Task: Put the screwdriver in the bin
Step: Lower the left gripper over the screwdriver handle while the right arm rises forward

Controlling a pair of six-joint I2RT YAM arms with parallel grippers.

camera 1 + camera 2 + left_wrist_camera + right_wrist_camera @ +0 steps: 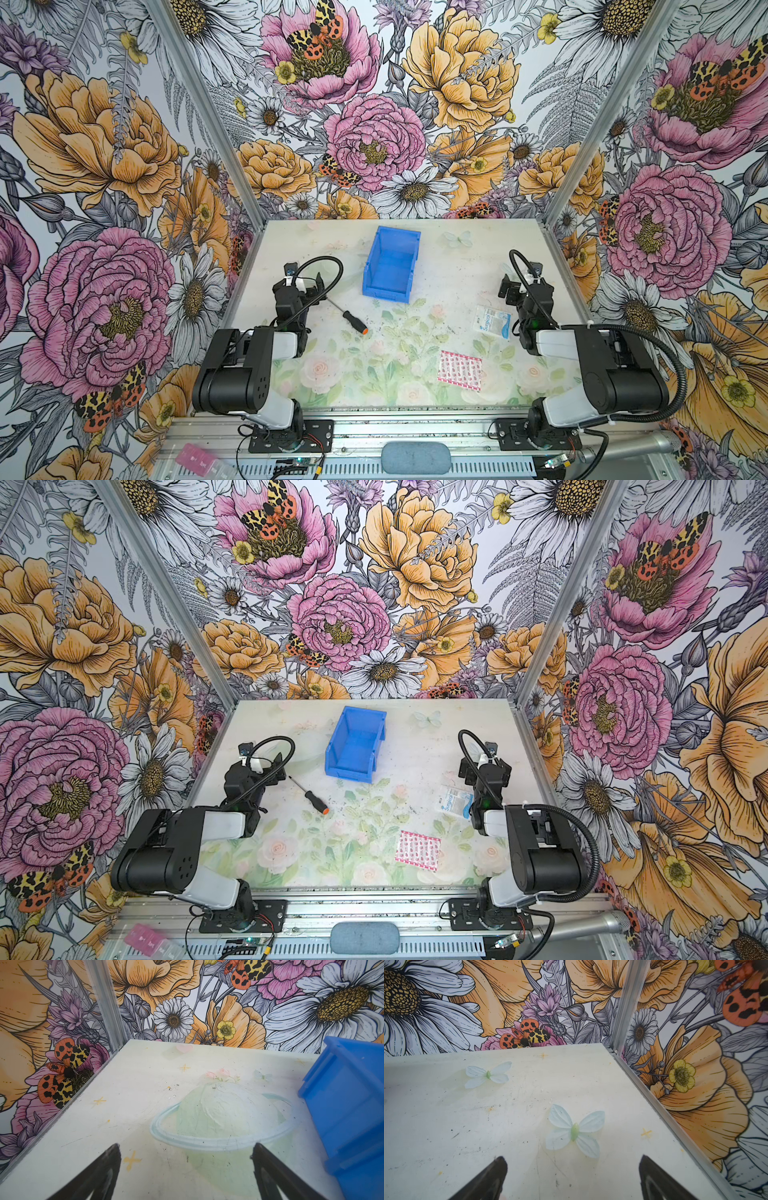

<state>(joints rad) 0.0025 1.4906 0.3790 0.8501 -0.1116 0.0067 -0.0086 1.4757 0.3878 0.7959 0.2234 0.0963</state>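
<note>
Screwdriver point(347, 316) lies loose — bin point(372, 266) empty.
Left claw point(186, 1148) apart near its shaft, seemingly poised to grab; right claw point(573, 1159) apart, idle.

Blue bin point(392, 266); screwdriver point(349, 317) black handle, orange cap.

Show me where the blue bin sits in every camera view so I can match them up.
In a top view: the bin stands at the back middle of the table, beyond the screwdriver.
In a top view: the bin, same spot.
Left wrist view: only part of the bin shows, beside the printed ringed planet.
Right wrist view: not in it.
Shared landmark: the table's back edge against the flowered wall.
</note>
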